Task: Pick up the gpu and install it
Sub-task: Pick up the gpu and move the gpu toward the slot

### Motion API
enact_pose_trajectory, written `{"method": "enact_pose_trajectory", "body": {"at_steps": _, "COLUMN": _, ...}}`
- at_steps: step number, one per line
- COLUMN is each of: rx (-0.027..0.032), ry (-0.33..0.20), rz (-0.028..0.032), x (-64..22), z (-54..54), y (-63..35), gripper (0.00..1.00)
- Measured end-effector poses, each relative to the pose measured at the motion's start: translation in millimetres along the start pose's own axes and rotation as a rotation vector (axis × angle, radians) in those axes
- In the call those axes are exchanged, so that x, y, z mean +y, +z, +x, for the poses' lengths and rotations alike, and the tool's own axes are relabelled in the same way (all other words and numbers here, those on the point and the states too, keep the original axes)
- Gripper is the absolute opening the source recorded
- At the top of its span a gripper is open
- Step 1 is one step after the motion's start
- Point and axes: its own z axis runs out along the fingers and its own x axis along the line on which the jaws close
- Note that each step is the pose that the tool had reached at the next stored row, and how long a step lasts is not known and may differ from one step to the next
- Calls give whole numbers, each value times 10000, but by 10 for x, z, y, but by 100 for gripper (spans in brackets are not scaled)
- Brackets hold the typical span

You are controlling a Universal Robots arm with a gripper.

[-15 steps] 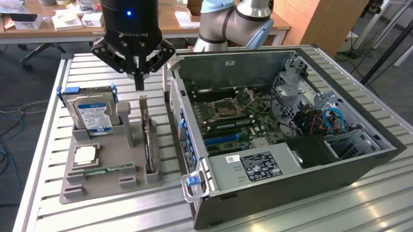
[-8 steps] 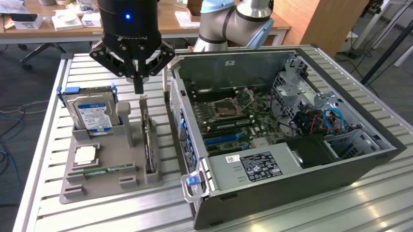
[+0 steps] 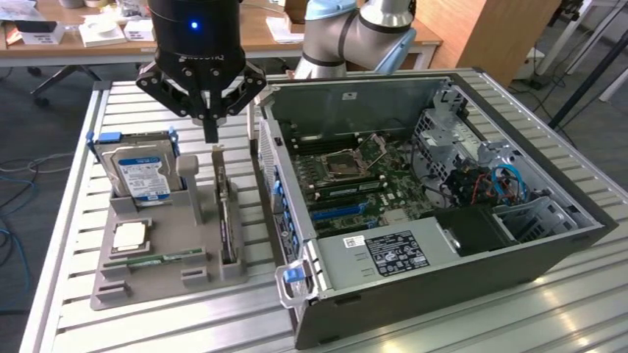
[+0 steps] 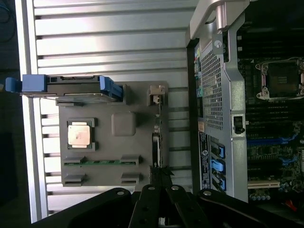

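Observation:
The gpu (image 3: 228, 220) is a thin dark card standing on edge in a slot of the grey holder (image 3: 162, 283). In the wrist view the gpu (image 4: 156, 142) appears edge-on as a narrow dark strip. My gripper (image 3: 210, 137) hangs well above the card's near half, near the holder's upright post. Its fingers are pressed together, shut, with nothing between them. In the wrist view the gripper (image 4: 161, 174) points at the near end of the card. The open computer case (image 3: 432, 213) lies to the exterior view's right, motherboard (image 3: 354, 176) exposed.
The holder also carries a silver hard drive with a blue label (image 3: 143, 173), a processor chip (image 3: 131, 237) and a green memory stick (image 3: 157, 259). The case's side wall (image 4: 216, 90) stands close beside the card. All rests on a slatted metal table (image 3: 549, 316).

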Motion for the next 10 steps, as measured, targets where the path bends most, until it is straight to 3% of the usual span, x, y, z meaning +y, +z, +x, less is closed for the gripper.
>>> {"method": "enact_pose_trajectory", "body": {"at_steps": 6, "rx": 0, "ry": -1, "rz": 0, "x": 0, "z": 0, "y": 0, "gripper": 11}}
{"method": "enact_pose_trajectory", "body": {"at_steps": 8, "rx": 0, "ry": 0, "rz": 0, "x": 0, "z": 0, "y": 0, "gripper": 16}}
{"method": "enact_pose_trajectory", "body": {"at_steps": 10, "rx": 0, "ry": 0, "rz": 0, "x": 0, "z": 0, "y": 0, "gripper": 29}}
